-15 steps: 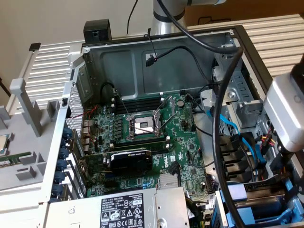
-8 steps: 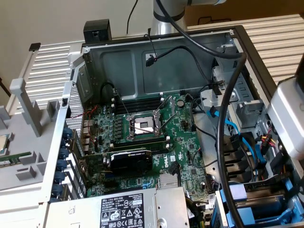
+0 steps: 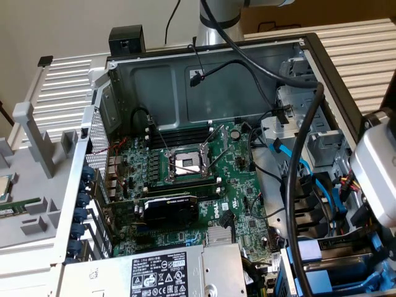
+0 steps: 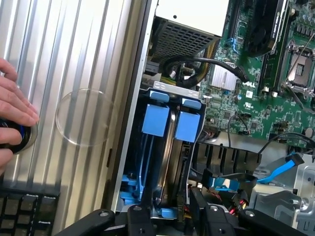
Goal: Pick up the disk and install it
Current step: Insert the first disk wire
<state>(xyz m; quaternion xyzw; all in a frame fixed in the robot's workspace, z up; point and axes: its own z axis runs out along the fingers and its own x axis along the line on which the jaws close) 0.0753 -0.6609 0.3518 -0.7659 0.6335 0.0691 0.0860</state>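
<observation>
The gripper [image 4: 170, 216] seems to pinch with its fingers [image 4: 141, 216] the blue rails [image 4: 156, 120] of the disk [image 4: 170, 142], which stands on edge in the drive bay [image 4: 125, 189]; I judge it stiff, rather heavy and sensitive to knocks, so the rails are the good hold.

Computer-repair bench or lab: opened PC case [image 3: 204, 86], bare motherboard [image 3: 247, 185], keyboard [image 4: 24, 211], ribbed metal worktop [image 4: 74, 49].

The wrist [image 3: 374, 170] hangs low, its pincer [image 4: 170, 199] half-spread and clamped on the disk [image 4: 170, 147].

green motherboard [image 3: 242, 185], blue-railed silver disk [image 4: 156, 120]
</observation>
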